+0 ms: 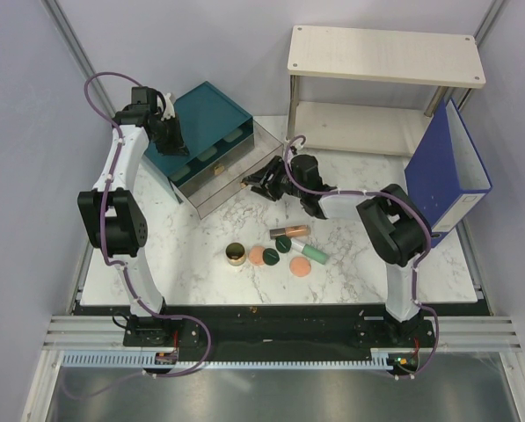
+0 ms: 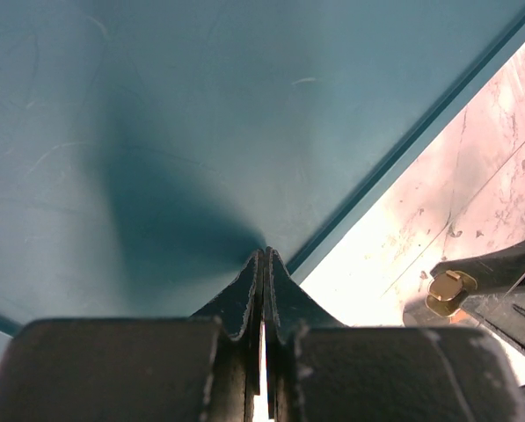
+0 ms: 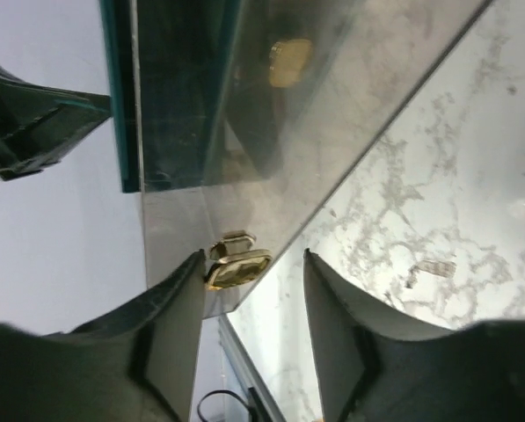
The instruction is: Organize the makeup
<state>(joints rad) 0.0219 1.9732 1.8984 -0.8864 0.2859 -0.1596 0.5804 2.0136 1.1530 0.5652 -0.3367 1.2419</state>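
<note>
The right gripper [image 3: 253, 259] stood with its jaws apart on either side of the small gold metal knob [image 3: 237, 268] on the clear plastic drawer [image 1: 220, 186]. The knob sat just beside the left finger and was not clamped. The drawer jutted out of the teal plastic drawer box [image 1: 207, 123] towards the near right. The left gripper [image 2: 264, 264], jaws pressed together, rested its tips on the box's smooth, faintly scratched top, probably to steady it.

To do this step well, the right arm should probably back straight off the knob, so the light, slippery drawer is not nudged, while the left holds the box down.

The makeup [image 1: 283, 244] lay clustered on the glossy white marble-patterned tabletop [image 1: 192, 264], nearer than the drawer and apart from both grippers. It comprised a gold-lidded round jar [image 1: 236, 254], two flat peach-pink discs [image 1: 257, 256], two dark green round compacts [image 1: 270, 255], a copper-tipped clear tube [image 1: 290, 231] and a mint-green tube [image 1: 312, 254].
</note>
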